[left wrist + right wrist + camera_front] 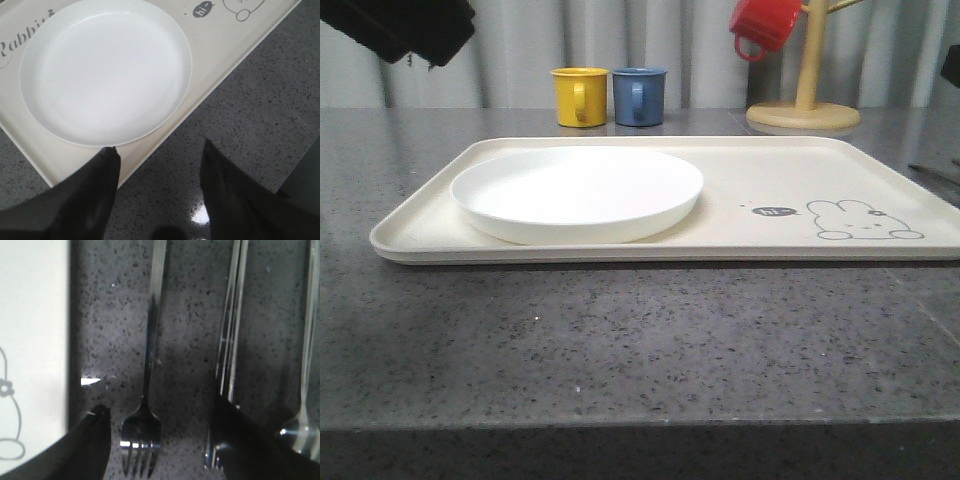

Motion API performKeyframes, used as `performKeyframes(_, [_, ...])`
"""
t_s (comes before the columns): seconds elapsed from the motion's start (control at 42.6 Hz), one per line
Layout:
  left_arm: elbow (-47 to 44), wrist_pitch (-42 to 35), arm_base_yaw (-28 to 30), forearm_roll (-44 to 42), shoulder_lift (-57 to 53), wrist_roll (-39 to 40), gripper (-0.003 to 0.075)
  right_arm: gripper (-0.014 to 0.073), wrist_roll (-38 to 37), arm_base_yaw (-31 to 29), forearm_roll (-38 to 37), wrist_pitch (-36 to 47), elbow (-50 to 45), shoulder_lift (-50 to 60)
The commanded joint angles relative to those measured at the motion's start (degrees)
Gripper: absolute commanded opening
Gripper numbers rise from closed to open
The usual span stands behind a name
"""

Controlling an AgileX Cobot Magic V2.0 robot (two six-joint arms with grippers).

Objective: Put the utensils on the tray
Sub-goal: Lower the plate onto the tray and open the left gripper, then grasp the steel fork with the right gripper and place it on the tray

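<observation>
Grey speckled counter (640,350) fills the foreground of the front view, and on it sits the cream tray (620,252), its long side toward the camera. Toward the tray's left end lies the white plate (577,192), empty, while the rabbit drawing (863,222) with its small speech bubble marks the bare right end. Behind the tray stand a yellow mug (580,96) and a blue mug (639,96), just beside each other, and a red mug (765,25) hangs on a wooden mug stand (805,95) at the back right. From the left wrist camera, the left gripper (159,155) hangs with its fingers spread apart and holding nothing, above the counter beside the tray's edge and close to the plate's rim. From the right wrist camera, the right gripper (159,415) is likewise spread and empty, poised astride the fork (145,405), which lies flat on the counter just off the tray's edge. Beside the fork lie the chopsticks (231,340), and further over the spoon (306,390), all roughly parallel.
</observation>
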State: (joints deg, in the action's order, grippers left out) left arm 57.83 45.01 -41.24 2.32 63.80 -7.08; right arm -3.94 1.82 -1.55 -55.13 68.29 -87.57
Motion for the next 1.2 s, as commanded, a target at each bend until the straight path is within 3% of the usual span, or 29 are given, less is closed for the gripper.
performKeyframes(0.0, [1.5, -3.4, -0.5, 0.2, -1.1, 0.6, 0.0368, 0.0462, 0.7, 0.1, 0.0, 1.5, 3.8, -1.0])
performKeyframes(0.681, [1.5, -3.4, -0.5, 0.2, -1.1, 0.6, 0.0368, -0.0036, 1.7, 0.1, 3.6, -3.3, 8.8, -7.0])
performKeyframes(0.869, [1.5, -3.4, -0.5, 0.2, -1.1, 0.6, 0.0368, -0.0055, 1.8, 1.4, 4.9, -6.2, 13.9, -4.7])
performKeyframes(1.174, [1.5, -3.5, -0.5, 0.2, -1.1, 0.6, 0.0368, -0.0055, 1.8, 16.5, 10.1, -7.4, 22.8, -6.7])
